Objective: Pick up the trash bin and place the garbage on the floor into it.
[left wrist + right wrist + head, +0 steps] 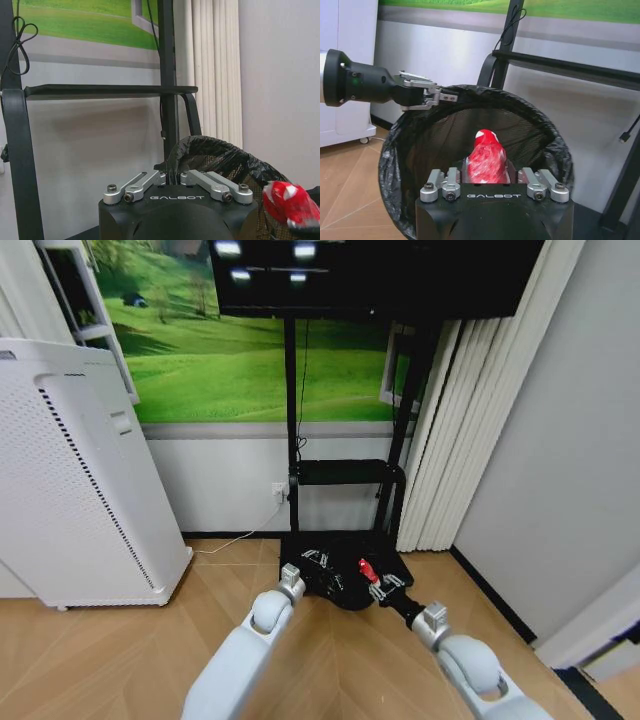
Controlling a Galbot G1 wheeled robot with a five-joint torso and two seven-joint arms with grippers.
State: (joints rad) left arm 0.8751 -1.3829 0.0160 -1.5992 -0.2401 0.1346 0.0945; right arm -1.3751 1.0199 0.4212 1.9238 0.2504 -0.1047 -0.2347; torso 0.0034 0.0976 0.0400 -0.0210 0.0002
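Gripping trash bin (pixel 420 145) rim, left end effector (pixel 445 96) steadies it | right end effector (pixel 487 172) releases red wrapper (pixel 486 157) into the opening.

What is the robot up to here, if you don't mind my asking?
The left gripper is shut on the rim of the bin, holding it up in front of the TV stand. The right gripper is opening, releasing a red-and-white wrapper into the bin's mouth.

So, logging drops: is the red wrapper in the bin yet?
It's going in now. The right gripper is releasing the wrapper into the bin.
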